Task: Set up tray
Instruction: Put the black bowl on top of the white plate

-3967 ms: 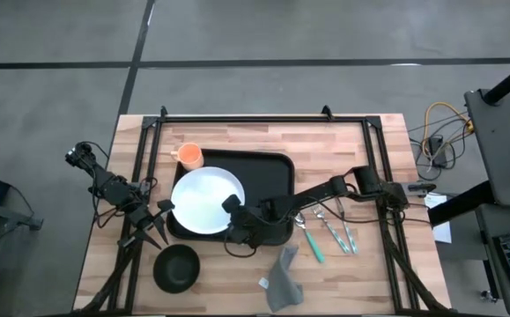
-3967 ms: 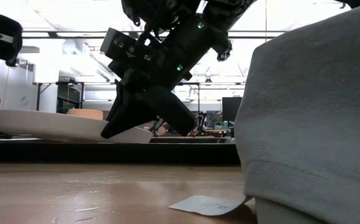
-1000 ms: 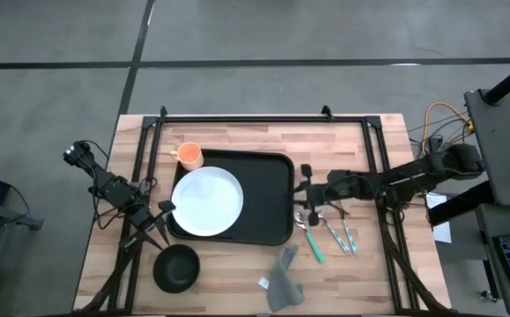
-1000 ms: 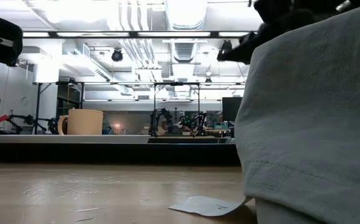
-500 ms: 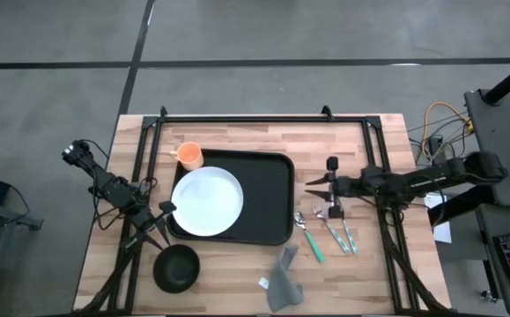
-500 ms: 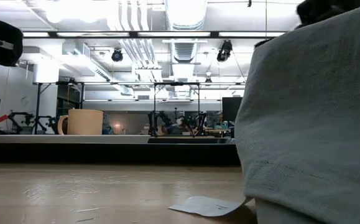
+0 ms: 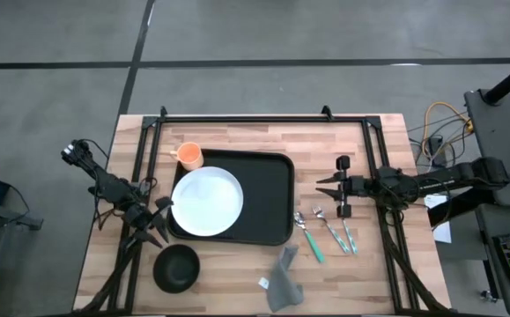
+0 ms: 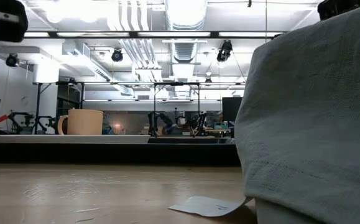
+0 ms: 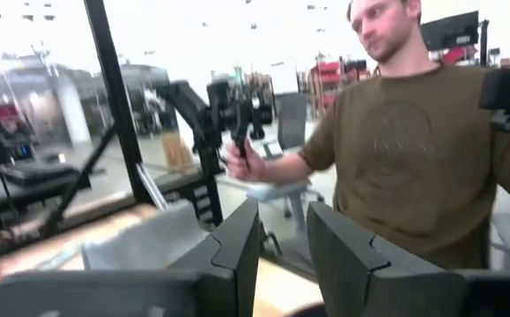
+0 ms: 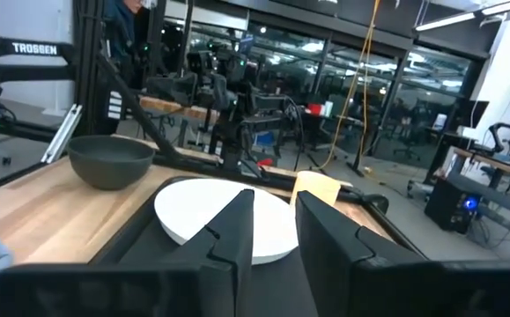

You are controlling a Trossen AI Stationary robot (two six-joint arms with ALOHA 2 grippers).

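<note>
The large flat black rectangular tray [image 7: 263, 198] with rounded corners and a low rim lies at the centre of the light wooden slatted table [image 7: 255, 141]. A round white plate [image 7: 207, 201] rests on the tray's left half, overlapping the left rim. A small orange cup [image 7: 189, 156] stands in the tray's far left corner. A small black bowl [image 7: 176, 267] sits on the table near the tray's near left corner, apart from it. Right of the tray lie a green-handled spoon, a fork and another utensil, close together. A crumpled grey cloth [image 7: 283, 277] lies near the table's front edge, with a small white paper tag [image 7: 262, 282] beside it.

The right gripper [image 7: 337, 187] is held over the table right of the tray, above the utensils, fingers released and spread, holding nothing. The left gripper [image 7: 155, 227] is at the table's left edge, between the plate and the bowl, its fingers parted by a narrow gap in the left wrist view, empty.

In the left wrist view, a person in an olive shirt [image 9: 413, 150] stands beyond the table.
</note>
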